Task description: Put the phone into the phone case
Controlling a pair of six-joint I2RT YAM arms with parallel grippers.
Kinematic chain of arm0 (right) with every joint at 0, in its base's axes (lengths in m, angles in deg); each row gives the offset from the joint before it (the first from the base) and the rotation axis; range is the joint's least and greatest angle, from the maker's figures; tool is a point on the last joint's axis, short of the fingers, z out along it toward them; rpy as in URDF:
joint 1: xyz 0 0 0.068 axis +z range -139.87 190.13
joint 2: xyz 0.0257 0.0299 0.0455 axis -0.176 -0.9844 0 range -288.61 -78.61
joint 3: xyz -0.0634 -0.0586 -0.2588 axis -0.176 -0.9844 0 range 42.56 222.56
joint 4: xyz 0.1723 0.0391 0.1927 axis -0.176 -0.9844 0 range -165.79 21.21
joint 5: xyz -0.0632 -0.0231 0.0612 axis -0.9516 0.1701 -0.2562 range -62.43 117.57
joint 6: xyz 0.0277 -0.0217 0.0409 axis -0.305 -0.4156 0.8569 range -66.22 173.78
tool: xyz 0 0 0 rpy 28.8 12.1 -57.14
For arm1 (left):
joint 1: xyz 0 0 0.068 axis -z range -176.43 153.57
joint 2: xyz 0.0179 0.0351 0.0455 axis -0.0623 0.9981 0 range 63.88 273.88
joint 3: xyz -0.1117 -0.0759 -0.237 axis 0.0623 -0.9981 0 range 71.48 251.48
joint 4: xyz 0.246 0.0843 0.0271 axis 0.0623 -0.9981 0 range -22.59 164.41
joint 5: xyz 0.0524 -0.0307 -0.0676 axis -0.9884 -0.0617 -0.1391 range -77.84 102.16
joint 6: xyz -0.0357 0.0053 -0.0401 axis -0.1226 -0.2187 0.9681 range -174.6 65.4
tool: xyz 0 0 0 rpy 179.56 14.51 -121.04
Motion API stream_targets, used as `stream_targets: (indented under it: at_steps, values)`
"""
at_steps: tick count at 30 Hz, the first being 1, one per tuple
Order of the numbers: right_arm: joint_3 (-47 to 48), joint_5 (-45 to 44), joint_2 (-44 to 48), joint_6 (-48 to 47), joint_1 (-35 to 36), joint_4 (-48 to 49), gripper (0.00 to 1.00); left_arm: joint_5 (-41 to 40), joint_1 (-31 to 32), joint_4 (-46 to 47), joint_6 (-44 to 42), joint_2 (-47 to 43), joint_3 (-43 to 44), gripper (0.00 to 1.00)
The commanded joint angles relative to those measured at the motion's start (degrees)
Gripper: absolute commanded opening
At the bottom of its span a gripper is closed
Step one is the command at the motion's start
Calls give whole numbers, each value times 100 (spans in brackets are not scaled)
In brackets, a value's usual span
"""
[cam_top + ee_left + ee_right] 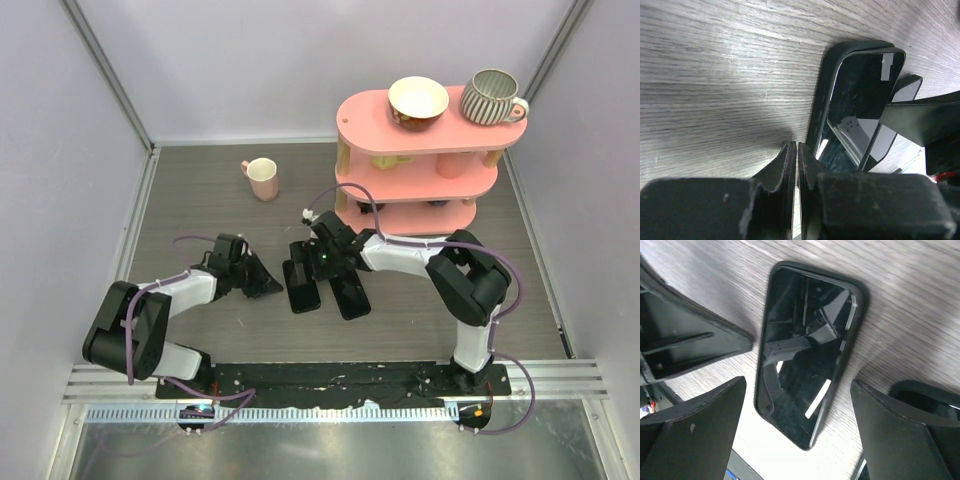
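The phone (303, 287) is a glossy black slab lying flat on the wood table, screen up; it fills the middle of the right wrist view (805, 355) and shows in the left wrist view (860, 95). The phone case (350, 297), a black shell with a raised rim, lies just right of it, with a corner showing in the right wrist view (927, 395). My right gripper (318, 262) is open and empty, its jaws spread either side of the phone (800, 440), above it. My left gripper (272, 286) is shut and empty, its tips (797, 147) low by the phone's left edge.
A pink cup (262, 178) stands at the back left. A pink three-tier shelf (420, 150) at the back right carries a bowl (418, 100) and a striped mug (492, 97). Grey walls close in the table on three sides.
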Motion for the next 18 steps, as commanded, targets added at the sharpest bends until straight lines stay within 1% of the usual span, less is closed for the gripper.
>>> stream_targets:
  at_steps: [1, 3, 6, 11, 12, 15, 18]
  values:
    - [-23, 257, -187, 69, 142, 335, 93, 214, -20, 516, 102, 105, -116, 9]
    - [-85, 713, -144, 157, 143, 711, 94, 293, -20, 630, 163, 192, -203, 9]
    - [-138, 1162, 6, 368, 90, 1099, 95, 398, -12, 972, 321, 289, -378, 9]
    - [-471, 1839, 340, 869, -42, 2109, 87, 469, -20, 1333, 409, 430, -555, 9]
    - [-559, 1919, 375, 1148, -68, 2503, 83, 469, -20, 1368, 427, 439, -599, 9]
    - [-875, 2192, 463, 1545, -191, 3084, 78, 513, -20, 1500, 462, 474, -643, 9]
    - [-1139, 2280, 533, 1678, -279, 3402, 76, 610, -20, 1685, 532, 501, -652, 9]
